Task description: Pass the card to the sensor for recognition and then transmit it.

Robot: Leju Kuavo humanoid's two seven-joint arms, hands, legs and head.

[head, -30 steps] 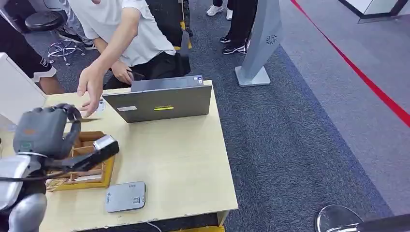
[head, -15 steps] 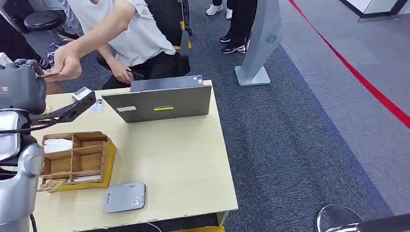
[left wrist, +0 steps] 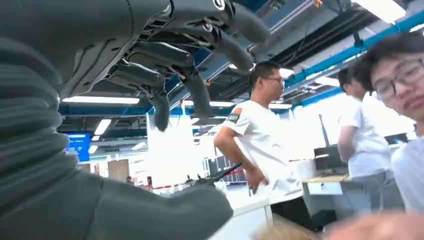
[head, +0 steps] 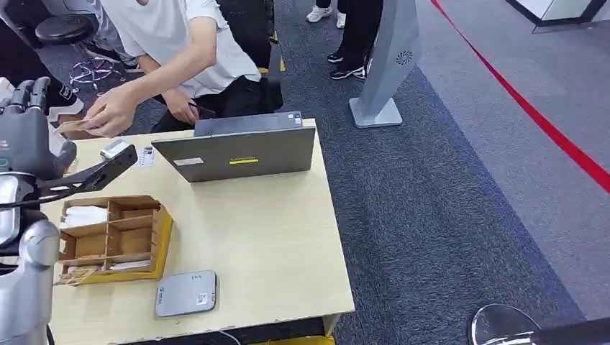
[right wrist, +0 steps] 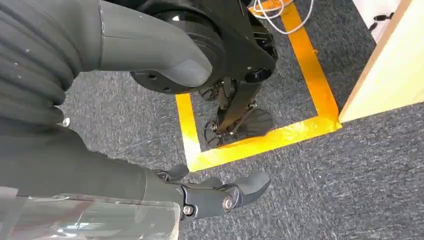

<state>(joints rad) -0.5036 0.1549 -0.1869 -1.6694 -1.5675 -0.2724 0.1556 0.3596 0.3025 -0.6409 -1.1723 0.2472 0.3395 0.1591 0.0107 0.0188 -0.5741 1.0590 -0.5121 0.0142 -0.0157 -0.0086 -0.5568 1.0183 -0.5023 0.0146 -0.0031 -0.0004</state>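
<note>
My left hand (head: 27,129) is raised at the table's far left corner, its dark fingers (left wrist: 200,95) spread and pointing up with nothing between them. Just beside it a person's hand (head: 109,113) holds a tan card (head: 70,126); the card (left wrist: 285,232) is a blur at the edge of the left wrist view. The grey flat sensor (head: 186,292) lies near the table's front edge, well away from the hand. My right hand (right wrist: 220,192) hangs beside the table over the carpet, fingers loosely bent and holding nothing.
A wooden compartment box (head: 115,237) with cards stands on the table (head: 273,244) behind the sensor. A grey laptop (head: 237,151) sits at the far edge, with a seated person (head: 187,50) behind it. A grey kiosk stand (head: 388,65) is on the carpet.
My left hand rose from above the wooden box to the far left corner. The person's hand met it, took the card, and now holds it apart from my straightened fingers.
</note>
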